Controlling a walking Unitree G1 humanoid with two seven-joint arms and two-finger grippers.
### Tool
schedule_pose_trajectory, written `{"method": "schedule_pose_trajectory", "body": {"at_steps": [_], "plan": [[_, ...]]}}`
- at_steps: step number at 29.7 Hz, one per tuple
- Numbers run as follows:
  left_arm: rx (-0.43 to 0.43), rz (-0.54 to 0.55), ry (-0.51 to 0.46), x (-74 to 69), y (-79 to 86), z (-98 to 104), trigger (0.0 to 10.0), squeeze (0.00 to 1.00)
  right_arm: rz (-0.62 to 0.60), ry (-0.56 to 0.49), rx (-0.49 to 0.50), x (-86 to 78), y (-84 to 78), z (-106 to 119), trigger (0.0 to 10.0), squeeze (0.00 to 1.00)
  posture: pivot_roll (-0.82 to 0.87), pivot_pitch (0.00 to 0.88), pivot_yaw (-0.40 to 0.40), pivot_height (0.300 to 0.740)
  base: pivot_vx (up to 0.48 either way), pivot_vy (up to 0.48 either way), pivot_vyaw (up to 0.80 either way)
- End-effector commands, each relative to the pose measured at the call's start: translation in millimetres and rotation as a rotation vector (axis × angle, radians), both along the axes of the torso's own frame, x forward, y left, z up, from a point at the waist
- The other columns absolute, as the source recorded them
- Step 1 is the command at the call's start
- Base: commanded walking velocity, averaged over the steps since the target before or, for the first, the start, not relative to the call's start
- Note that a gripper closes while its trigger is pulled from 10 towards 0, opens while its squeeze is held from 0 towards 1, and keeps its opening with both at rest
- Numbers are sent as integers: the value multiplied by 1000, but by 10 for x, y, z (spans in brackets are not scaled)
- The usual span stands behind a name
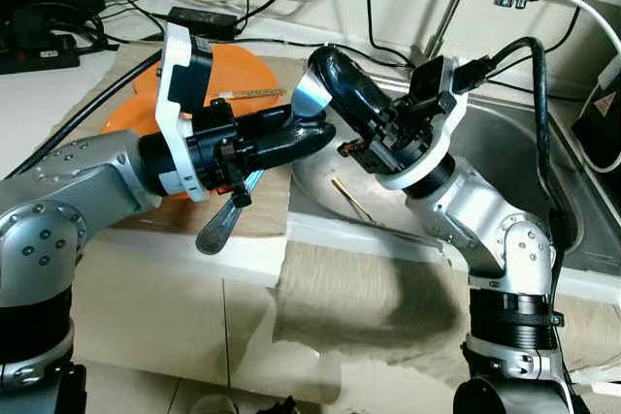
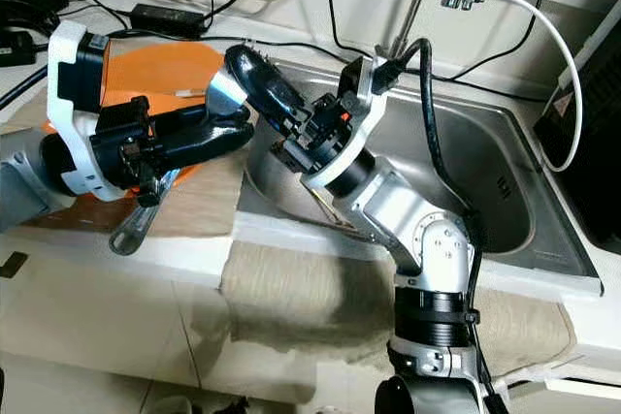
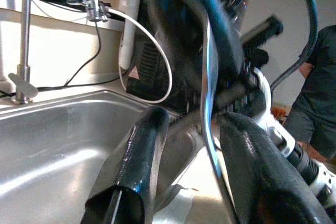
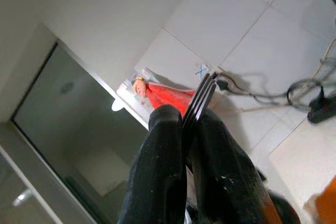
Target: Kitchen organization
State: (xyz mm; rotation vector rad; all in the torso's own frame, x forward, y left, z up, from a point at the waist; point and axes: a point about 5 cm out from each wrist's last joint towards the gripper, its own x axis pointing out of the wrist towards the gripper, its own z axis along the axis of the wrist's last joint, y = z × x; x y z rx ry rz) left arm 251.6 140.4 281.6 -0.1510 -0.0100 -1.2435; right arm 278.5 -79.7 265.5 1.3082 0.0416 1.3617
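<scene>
Meeting over the left rim of the sink, the two claws seem to be passing cutlery between them. The right claw is clamped on a fork, its tines poking past the black fingertips, held up and tilted toward the left. The left claw reaches in from the left; a metal utensil hangs below its wrist, and whether its fingers grip anything I cannot tell. Orange plates lie far-left on the surface. Cables trail along the far wall, so open room lies mainly over the basin and the near edge.
</scene>
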Motion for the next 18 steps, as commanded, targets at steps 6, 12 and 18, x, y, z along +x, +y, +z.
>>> {"method": "schedule_pose_trajectory", "body": {"at_steps": [6,12,18], "plan": [[-61,-13,-46,-47,16,103,10000,0,-145,48,-28,145,-249,-70,0,0,40,0,-110,740,0,0,0],[-91,36,-56,-18,72,119,10000,0,-170,44,-50,170,-304,-87,0,0,41,0,-108,740,0,0,0],[-105,142,-60,40,241,141,10000,0,-325,9,-109,319,-589,-26,0,0,41,0,-105,740,0,0,0]]}}
